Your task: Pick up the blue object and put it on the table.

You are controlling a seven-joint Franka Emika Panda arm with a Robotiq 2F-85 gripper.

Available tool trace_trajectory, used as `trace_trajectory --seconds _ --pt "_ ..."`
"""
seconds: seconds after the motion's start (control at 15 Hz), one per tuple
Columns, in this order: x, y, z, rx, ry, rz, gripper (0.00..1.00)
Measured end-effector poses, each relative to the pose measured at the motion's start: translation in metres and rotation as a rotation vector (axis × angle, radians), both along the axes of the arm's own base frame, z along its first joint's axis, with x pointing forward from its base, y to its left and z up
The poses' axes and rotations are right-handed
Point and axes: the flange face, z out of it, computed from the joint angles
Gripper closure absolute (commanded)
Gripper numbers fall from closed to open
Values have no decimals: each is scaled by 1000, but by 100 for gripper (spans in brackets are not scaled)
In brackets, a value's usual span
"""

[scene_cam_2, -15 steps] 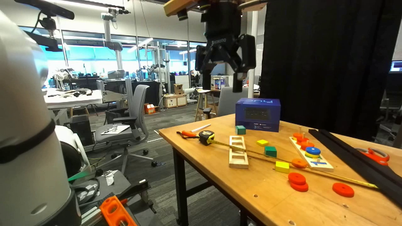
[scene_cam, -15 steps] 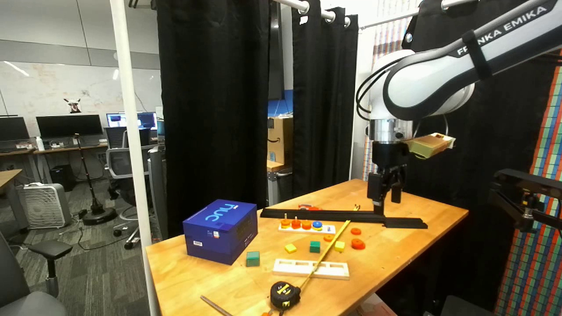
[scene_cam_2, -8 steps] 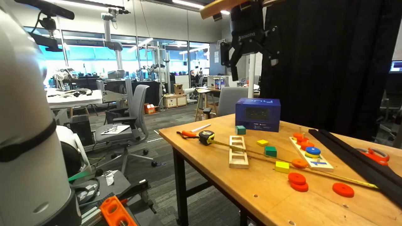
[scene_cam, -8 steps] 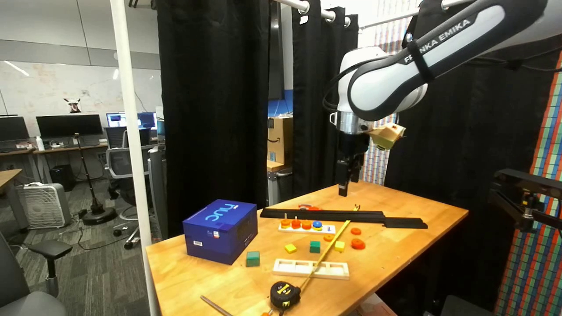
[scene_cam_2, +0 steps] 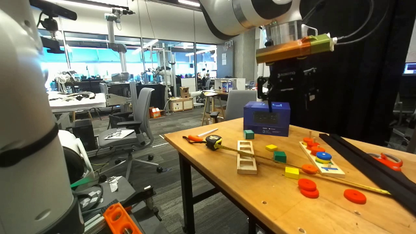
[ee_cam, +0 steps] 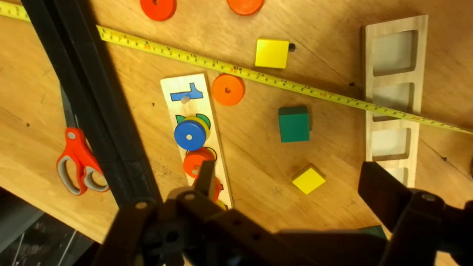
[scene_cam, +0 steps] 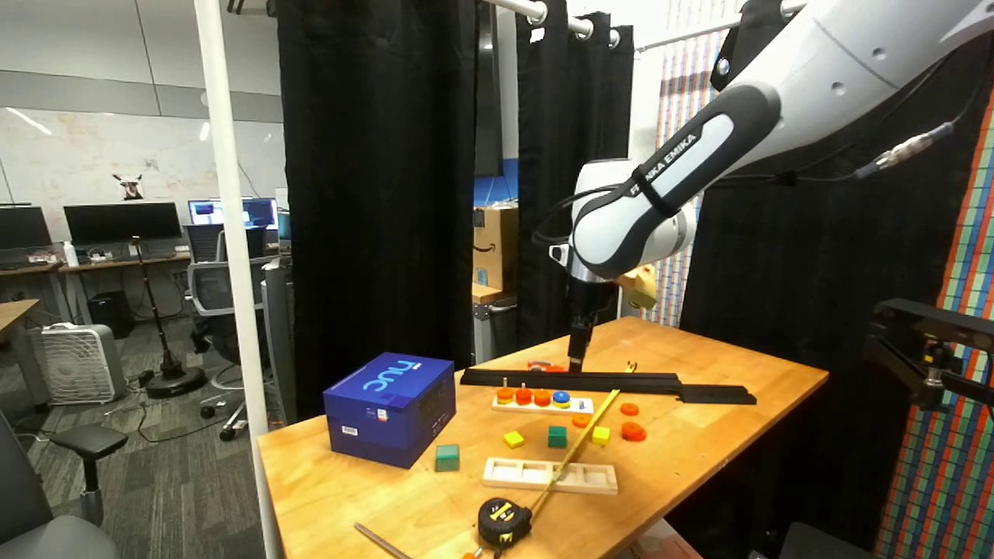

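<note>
The blue disc (ee_cam: 192, 142) sits on top of a yellow disc on a peg of the wooden peg board (ee_cam: 184, 81); it shows in both exterior views (scene_cam: 561, 397) (scene_cam_2: 324, 156). The board lies on the light-brown wooden table (scene_cam_2: 276, 201). My gripper (ee_cam: 288, 164) is open and empty, pointing down above the table. In the wrist view, its left finger overlaps the board's orange discs, and the blue disc is ahead of that finger. It is also in both exterior views (scene_cam: 576, 363) (scene_cam_2: 288, 109), with a visible gap above the table in the latter.
A blue box (scene_cam: 392, 407) stands on the table. A yellow tape measure (scene_cam_2: 214, 142) stretches across it. Green (ee_cam: 294, 125) and yellow (ee_cam: 272, 54) blocks, orange discs (ee_cam: 228, 89), a slotted wooden tray (ee_cam: 393, 81), black strips (ee_cam: 96, 96) and scissors (ee_cam: 75, 147) lie around.
My gripper has moved across the table toward the peg board side, first rising a little, then coming down. It stays open. The objects on the table have not moved.
</note>
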Motion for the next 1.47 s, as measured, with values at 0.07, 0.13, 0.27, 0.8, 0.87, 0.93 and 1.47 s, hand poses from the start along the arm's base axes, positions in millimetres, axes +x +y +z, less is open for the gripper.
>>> trace_trajectory --seconds 0.07,0.13,0.27,0.8,0.87,0.93,1.47 --pt "7 -3 -12 5 5 26 0" --pt "13 -4 -23 8 10 48 0" --pt "25 -7 -43 8 23 100 0" --pt "64 -33 -88 -21 66 236 0" --pt "67 -37 -93 -22 70 245 0" --pt "69 -42 -97 -23 75 253 0" --pt "88 -77 -121 -25 95 291 0"
